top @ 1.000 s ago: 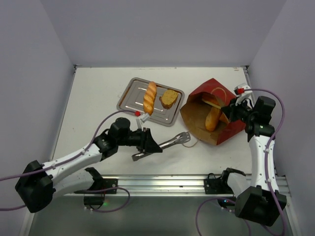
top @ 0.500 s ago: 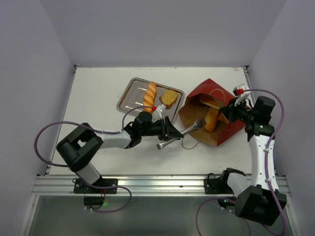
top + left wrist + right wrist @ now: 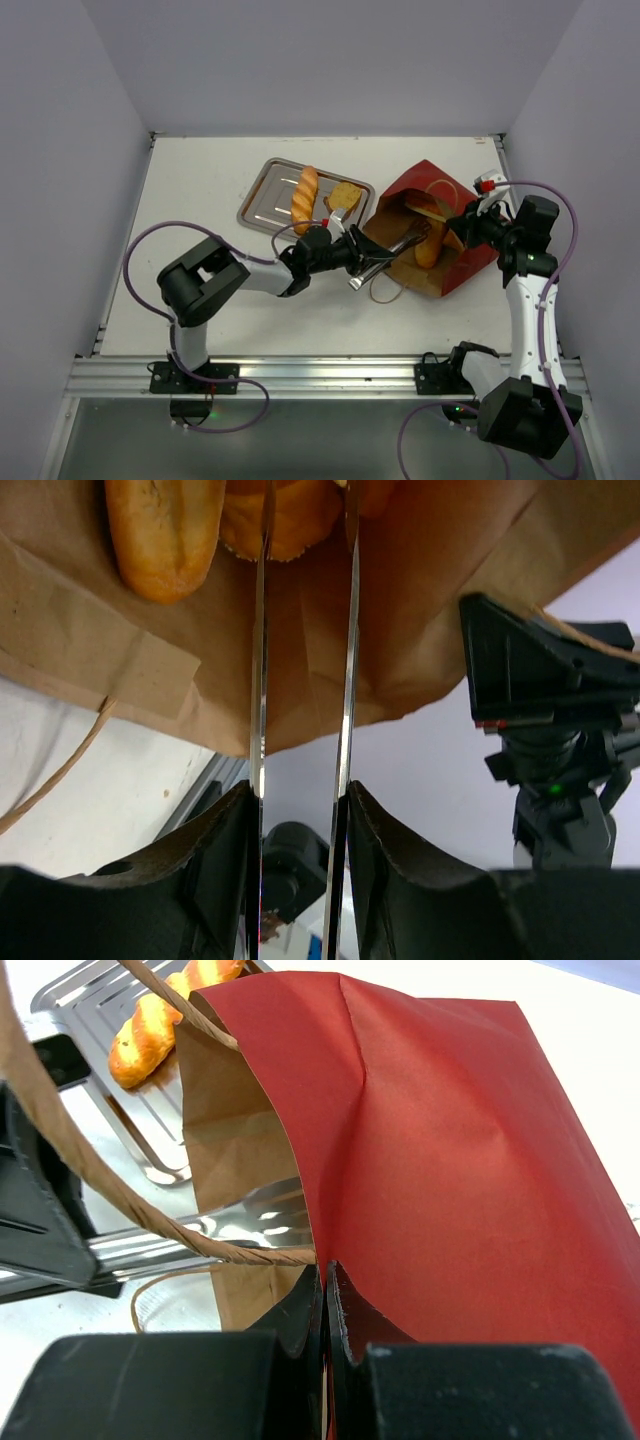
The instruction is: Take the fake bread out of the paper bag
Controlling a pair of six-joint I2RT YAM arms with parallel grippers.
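While my right gripper [image 3: 325, 1290], fingers pressed together, pinches the red rim of the paper bag [image 3: 450, 1160], my left gripper [image 3: 300, 795], fingers partway apart, clamps metal tongs [image 3: 350, 680] reaching the fake bread [image 3: 165, 530] inside that bag.

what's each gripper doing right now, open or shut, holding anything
left gripper: closed on the metal tongs, whose tips reach into the paper bag
right gripper: closed, pinching the paper bag's edge
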